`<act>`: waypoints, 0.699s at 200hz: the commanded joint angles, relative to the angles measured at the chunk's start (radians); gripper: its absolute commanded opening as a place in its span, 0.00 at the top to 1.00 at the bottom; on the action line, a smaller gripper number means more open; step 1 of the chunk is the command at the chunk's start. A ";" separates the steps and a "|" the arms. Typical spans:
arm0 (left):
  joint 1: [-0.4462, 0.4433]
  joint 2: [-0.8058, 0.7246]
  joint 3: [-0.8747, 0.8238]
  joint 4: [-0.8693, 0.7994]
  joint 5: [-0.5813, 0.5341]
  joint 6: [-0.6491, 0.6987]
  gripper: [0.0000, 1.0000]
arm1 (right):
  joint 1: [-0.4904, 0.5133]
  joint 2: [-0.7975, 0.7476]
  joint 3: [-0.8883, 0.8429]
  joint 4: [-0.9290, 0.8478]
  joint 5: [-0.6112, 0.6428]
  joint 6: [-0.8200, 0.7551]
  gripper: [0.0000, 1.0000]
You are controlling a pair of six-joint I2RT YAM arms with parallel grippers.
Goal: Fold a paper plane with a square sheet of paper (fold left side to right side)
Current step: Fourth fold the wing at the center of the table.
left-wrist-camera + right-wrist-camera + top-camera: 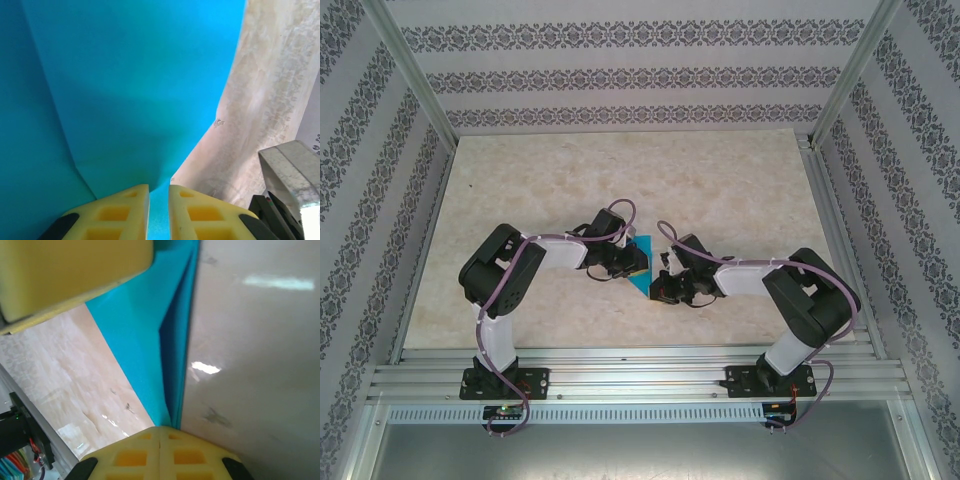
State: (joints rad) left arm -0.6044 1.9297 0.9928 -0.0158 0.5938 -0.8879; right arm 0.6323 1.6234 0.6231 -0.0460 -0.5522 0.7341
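A robot test cell, lab-like: behind the fingers (137, 210) of the left gripper (624, 263) and right gripper (665, 286), slotted aluminium rails (640, 368) carry bolted arm bases (505, 381). A marble-look tabletop (570, 170) lies under them. Beyond them, metal posts (415, 75) frame patterned wall panels (620, 75).

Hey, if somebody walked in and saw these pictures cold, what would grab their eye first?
The bright blue paper stands out sharply at the middle of the pale table, between the two arms. Up close, the left gripper holds its yellow fingers slightly apart over the sheet. The right gripper, closed, meets the sheet's folded edge.
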 commanded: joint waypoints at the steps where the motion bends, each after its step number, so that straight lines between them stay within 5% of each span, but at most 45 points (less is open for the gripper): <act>1: 0.001 0.045 -0.005 -0.034 -0.069 0.034 0.81 | -0.022 -0.078 -0.027 -0.069 0.054 -0.007 0.93; 34: 0.001 0.043 -0.017 -0.031 -0.071 0.035 0.81 | -0.030 -0.128 0.023 -0.016 0.039 0.013 0.93; 140: 0.001 0.045 -0.018 -0.032 -0.071 0.025 0.81 | 0.010 0.085 0.084 0.078 0.060 0.036 0.94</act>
State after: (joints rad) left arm -0.6044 1.9301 0.9928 -0.0158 0.5934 -0.8875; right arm 0.6289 1.6875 0.7048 0.0231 -0.5243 0.7692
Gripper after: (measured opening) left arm 0.191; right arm 0.066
